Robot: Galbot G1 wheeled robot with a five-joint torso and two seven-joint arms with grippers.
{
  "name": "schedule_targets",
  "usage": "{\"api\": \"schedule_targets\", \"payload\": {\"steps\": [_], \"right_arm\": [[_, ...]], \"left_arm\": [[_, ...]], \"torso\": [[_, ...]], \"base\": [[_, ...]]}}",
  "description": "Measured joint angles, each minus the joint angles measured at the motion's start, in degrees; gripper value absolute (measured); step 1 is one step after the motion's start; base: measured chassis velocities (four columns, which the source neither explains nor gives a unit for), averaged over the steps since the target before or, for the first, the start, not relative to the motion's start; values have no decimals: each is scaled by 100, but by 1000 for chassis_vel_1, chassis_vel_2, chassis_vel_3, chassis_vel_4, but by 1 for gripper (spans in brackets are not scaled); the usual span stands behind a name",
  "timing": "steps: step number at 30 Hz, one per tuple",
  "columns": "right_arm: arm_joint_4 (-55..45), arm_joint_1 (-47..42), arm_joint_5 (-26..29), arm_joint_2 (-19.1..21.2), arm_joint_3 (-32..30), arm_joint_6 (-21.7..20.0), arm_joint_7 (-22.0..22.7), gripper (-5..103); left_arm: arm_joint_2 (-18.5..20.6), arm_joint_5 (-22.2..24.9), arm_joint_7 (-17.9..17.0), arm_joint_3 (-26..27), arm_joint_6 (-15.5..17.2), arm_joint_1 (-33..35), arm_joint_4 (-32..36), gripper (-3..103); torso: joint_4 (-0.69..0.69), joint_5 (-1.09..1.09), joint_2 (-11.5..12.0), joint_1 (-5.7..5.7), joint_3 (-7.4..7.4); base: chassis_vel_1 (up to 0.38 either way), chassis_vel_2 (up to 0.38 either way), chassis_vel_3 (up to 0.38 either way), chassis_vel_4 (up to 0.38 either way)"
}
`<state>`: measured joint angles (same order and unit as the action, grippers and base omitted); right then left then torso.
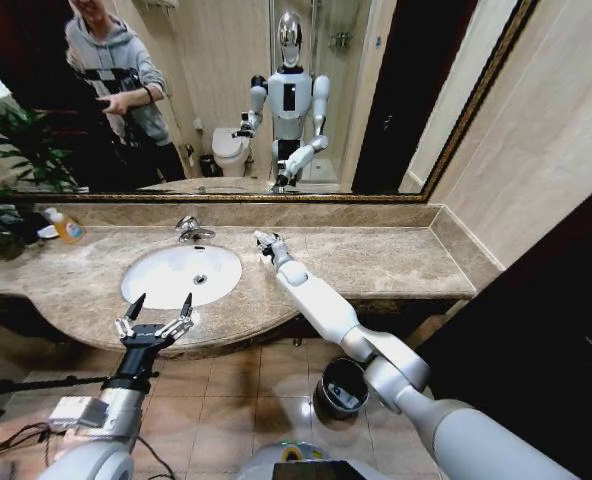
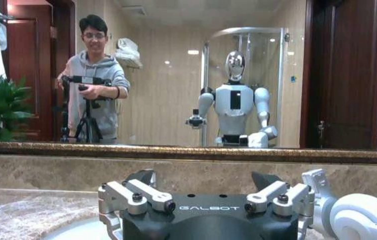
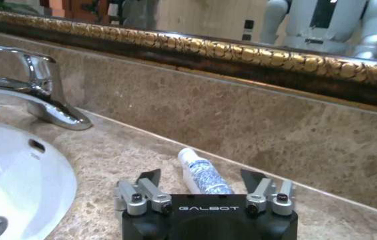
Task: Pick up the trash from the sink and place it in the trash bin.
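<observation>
The white oval sink (image 1: pixel 181 275) is set in the marble counter, with its chrome faucet (image 1: pixel 191 230) behind it. My right gripper (image 1: pixel 266 242) reaches over the counter just right of the faucet. In the right wrist view it (image 3: pixel 202 177) is open, and a small white tube with blue print (image 3: pixel 195 165) lies on the marble between its fingers, beside the sink (image 3: pixel 22 175). My left gripper (image 1: pixel 158 312) hovers open over the basin's front rim with nothing in it. The dark round trash bin (image 1: pixel 339 388) stands on the floor below the counter's front edge.
An orange soap bottle (image 1: pixel 68 227) stands at the counter's back left, next to a plant (image 1: pixel 6 150). A gold-framed mirror (image 1: pixel 276 100) runs along the wall behind. A wall (image 1: pixel 546 150) closes the right side. Cables lie on the tiled floor (image 1: pixel 226 400).
</observation>
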<state>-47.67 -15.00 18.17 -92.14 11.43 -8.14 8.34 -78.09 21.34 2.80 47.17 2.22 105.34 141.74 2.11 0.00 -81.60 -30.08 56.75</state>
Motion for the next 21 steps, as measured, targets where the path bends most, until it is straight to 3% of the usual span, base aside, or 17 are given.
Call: {"api": "schedule_targets", "payload": {"steps": [1,2,8,13,14,16,17,20,21], "right_arm": [[51,16,39,0,1,-12,-41,82],[110,35,70,0,-5,-15,-74,93],[393,122,118,0,-102,25,-259,103],[475,157,151,0,-140,101,-337,93],[475,157,159,0,-140,103,-346,85],[475,157,163,0,-140,104,-348,85],[473,157,165,0,-144,104,-352,78],[468,143,168,0,-145,104,-358,78],[462,131,168,0,-146,104,-359,70]], "left_arm": [[0,0,0,0,0,0,0,100],[0,0,0,0,0,0,0,100],[0,0,0,0,0,0,0,100],[0,0,0,0,0,0,0,100],[0,0,0,0,0,0,0,100],[0,0,0,0,0,0,0,100],[0,0,0,0,0,0,0,100],[0,0,0,0,0,0,0,100],[0,0,0,0,0,0,0,100]], "torso": [[0,0,0,0,0],[0,0,0,0,0],[0,0,0,0,0],[0,0,0,0,0],[0,0,0,0,0],[0,0,0,0,0],[0,0,0,0,0],[0,0,0,0,0],[0,0,0,0,0]], "base": [[0,0,0,0],[0,0,0,0],[0,0,0,0],[0,0,0,0],[0,0,0,0],[0,0,0,0],[0,0,0,0],[0,0,0,0],[0,0,0,0]]}}
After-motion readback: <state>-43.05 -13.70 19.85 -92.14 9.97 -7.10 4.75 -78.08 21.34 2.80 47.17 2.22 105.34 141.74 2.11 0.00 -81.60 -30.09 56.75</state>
